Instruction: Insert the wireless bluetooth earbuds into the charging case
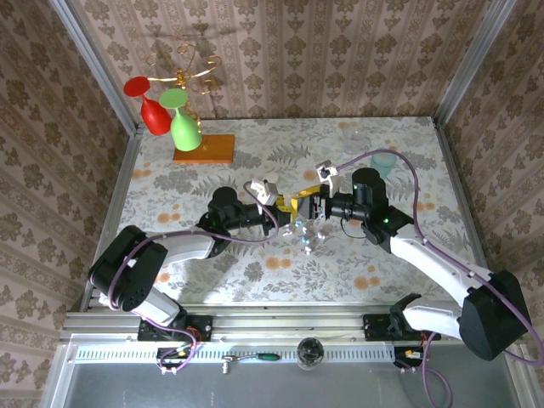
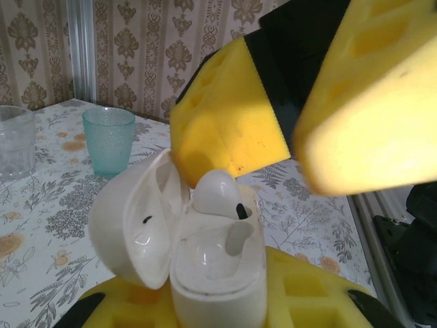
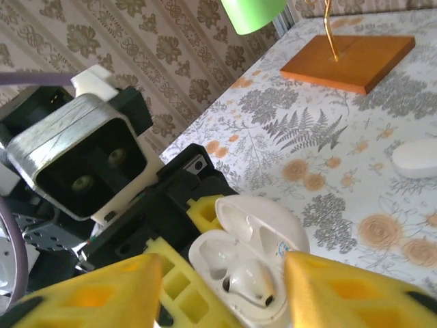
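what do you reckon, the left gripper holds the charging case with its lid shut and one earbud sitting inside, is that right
Not quite: the lid is open, swung back from the body, as the left wrist view shows. The rest stands: the left gripper holds the charging case, and one earbud sits inside.

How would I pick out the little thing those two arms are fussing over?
On the flowered table, look to the middle. There the left arm's yellow fingers clamp a small pale oval case, its lid swung open and one earbud seated inside, unlike the white pebble lying loose on the table.
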Controlling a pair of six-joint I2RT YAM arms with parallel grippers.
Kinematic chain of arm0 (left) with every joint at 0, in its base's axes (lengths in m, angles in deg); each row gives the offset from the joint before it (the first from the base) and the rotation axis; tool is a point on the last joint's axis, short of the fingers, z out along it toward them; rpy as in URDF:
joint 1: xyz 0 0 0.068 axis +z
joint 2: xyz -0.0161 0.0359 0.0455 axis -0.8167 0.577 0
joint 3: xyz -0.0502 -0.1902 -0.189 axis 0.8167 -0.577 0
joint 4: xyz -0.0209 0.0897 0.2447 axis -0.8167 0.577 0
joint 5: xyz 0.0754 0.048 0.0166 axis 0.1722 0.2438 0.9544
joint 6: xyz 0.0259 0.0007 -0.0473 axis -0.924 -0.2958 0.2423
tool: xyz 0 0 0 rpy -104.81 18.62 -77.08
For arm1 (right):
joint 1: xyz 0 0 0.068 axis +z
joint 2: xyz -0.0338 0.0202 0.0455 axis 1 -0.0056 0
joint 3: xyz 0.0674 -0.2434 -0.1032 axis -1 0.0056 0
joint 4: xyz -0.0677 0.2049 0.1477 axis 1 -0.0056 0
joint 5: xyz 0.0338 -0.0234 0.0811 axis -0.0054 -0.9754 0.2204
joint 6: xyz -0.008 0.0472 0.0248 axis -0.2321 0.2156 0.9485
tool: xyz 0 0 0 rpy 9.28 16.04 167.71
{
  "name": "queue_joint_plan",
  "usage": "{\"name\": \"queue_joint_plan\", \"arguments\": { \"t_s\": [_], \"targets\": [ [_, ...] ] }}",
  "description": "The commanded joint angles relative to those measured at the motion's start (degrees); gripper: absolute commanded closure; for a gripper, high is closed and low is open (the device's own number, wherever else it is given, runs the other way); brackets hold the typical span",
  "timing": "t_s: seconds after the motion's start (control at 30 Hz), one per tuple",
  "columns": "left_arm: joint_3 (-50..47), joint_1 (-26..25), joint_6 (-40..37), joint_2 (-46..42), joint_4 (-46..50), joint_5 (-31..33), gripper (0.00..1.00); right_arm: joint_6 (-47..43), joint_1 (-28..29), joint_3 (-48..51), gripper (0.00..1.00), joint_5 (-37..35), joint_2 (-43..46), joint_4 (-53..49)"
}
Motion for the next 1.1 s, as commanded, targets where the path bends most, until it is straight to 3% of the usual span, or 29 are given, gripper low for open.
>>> {"name": "queue_joint_plan", "arguments": {
  "t_s": [0.0,0.17,0.37,0.5,0.73,1.07],
  "targets": [
    [2.24,0.02,0.28,-1.68,-4.42,-2.60,1.00,-0.89,-0.59,-0.44,0.36,-5.50,2.01,-4.02],
    [1.33,0.36,-0.36,-1.67,-4.88,-2.48,1.00,0.35,-1.21,0.78,0.28,-7.65,4.35,-4.12],
    [-3.03,4.84,-1.00,-4.03,-5.43,-1.88,1.00,6.31,-3.93,2.14,0.28,-19.36,4.26,-7.04],
    [-6.12,6.72,-3.19,-7.92,-2.72,-0.79,1.00,6.06,-4.74,-2.07,0.31,-21.70,-2.34,-16.71],
    [-9.45,7.18,-11.40,-16.96,9.18,4.31,1.00,-0.31,1.23,-15.82,0.39,-29.53,-20.05,-37.86],
    [-14.67,7.62,-14.22,-22.33,9.64,8.17,1.00,0.76,8.47,-27.59,0.56,-38.81,-36.17,-50.82]
  ]
}}
